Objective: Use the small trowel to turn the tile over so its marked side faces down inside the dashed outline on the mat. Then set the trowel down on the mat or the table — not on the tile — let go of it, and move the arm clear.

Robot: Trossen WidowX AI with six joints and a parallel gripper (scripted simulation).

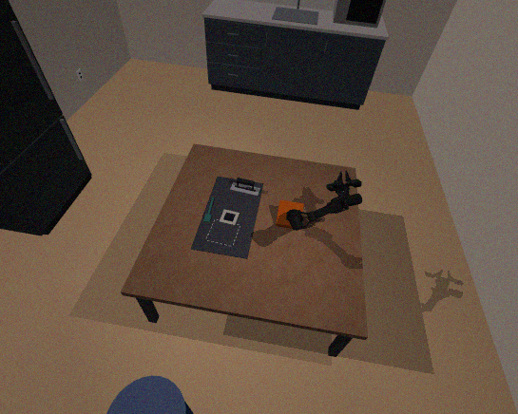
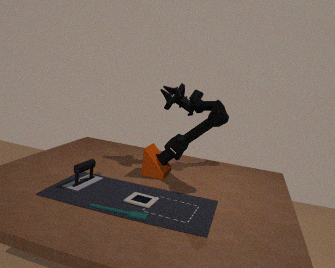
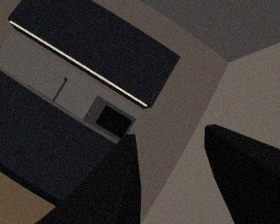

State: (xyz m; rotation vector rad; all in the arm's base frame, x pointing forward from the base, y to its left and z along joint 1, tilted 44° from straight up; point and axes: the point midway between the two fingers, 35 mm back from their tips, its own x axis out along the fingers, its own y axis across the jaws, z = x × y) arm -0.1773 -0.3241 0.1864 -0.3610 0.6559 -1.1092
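The tile, white-rimmed with a dark centre facing up, lies on the dark mat just outside the dashed outline. The small teal trowel lies flat on the mat beside the tile, its blade by the outline's corner. My gripper is raised high above the table's far side, well away from the mat. Its fingers stand partly apart with nothing between them. The wrist view shows only distant room furniture.
The arm stands on an orange wedge base beside the mat. A black-handled tool on a white plate sits at the mat's far end. A fridge and a cabinet stand around the table.
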